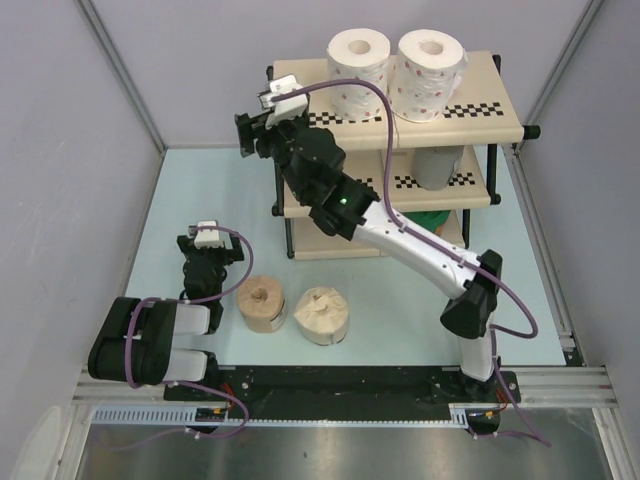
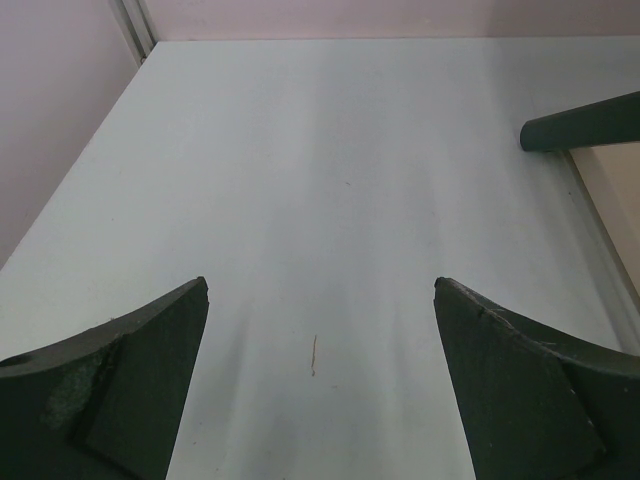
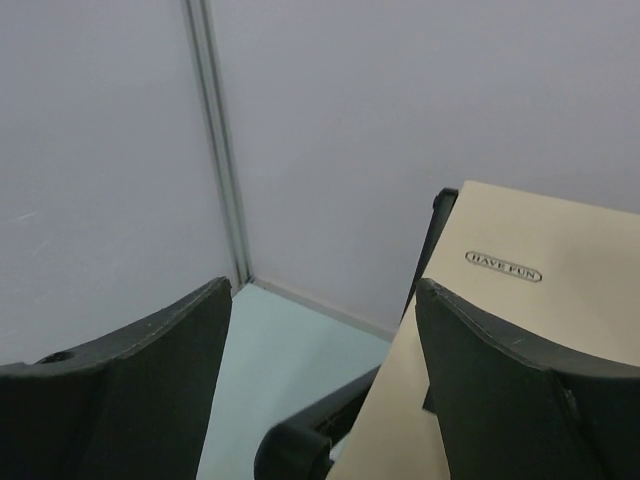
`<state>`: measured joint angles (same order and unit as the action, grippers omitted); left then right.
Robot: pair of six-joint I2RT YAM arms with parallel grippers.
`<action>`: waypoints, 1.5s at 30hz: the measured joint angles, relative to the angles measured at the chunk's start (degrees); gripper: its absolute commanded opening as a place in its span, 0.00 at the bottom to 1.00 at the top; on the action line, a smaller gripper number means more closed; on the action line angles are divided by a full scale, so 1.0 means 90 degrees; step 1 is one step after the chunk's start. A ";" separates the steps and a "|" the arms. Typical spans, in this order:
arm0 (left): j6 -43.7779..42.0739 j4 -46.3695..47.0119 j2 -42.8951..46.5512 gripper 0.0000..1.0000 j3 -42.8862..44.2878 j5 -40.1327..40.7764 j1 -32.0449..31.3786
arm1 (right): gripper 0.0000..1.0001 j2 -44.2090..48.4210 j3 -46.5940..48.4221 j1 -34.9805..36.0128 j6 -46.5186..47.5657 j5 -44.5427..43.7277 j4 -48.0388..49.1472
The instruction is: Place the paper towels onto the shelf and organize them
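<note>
On top tier of shelf [image 1: 480,112], left dotted roll [image 1: 358,60] and right dotted roll [image 1: 430,60] stand upright, side by side. Grey roll [image 1: 435,165] sits on mid tier, right end. Green roll [image 1: 445,218] is on a lower tier, partly hidden by R arm [image 1: 410,240]. Tan-brown roll [image 1: 262,303] and cream roll [image 1: 322,315] stand on table [image 1: 200,190] in front of shelf, near each other, not touching. L gripper [image 2: 322,290]: jaws spread wide, empty, over bare table left of tan-brown roll. R gripper [image 3: 322,288]: jaws spread, empty, at top tier's left end.
</note>
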<state>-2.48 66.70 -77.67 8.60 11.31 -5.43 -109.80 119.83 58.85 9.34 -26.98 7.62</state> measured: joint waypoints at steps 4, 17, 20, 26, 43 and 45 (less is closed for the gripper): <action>0.0000 0.0000 0.0000 1.00 0.0000 0.0000 0.0000 | 0.79 -0.0588 0.0809 -0.0034 0.0202 -0.0240 0.0228; -0.0002 0.0000 0.0000 1.00 0.0000 0.0000 0.0000 | 0.78 -0.1462 0.2460 -0.0515 0.0355 -0.0668 0.0622; 0.0000 0.0000 0.0000 1.00 0.0000 0.0000 0.0000 | 0.78 -0.1678 0.2630 -0.0648 0.0376 -0.0780 0.0675; -0.0002 0.0000 0.0000 1.00 0.0000 0.0000 0.0000 | 0.78 -0.2052 0.2846 -0.0629 0.0452 -0.0952 0.0712; 0.0000 0.0000 0.0000 1.00 0.0000 0.0000 0.0000 | 0.77 -0.2154 0.2861 -0.0546 0.1321 -0.1741 0.1370; -0.0002 0.0000 0.0000 1.00 0.0000 0.0000 0.0000 | 0.77 -0.2154 0.2861 -0.0546 0.1399 -0.1814 0.1426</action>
<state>-2.50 66.70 -77.67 8.60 11.31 -5.43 -129.19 145.58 53.93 21.93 -43.31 20.45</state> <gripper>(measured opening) 0.996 0.776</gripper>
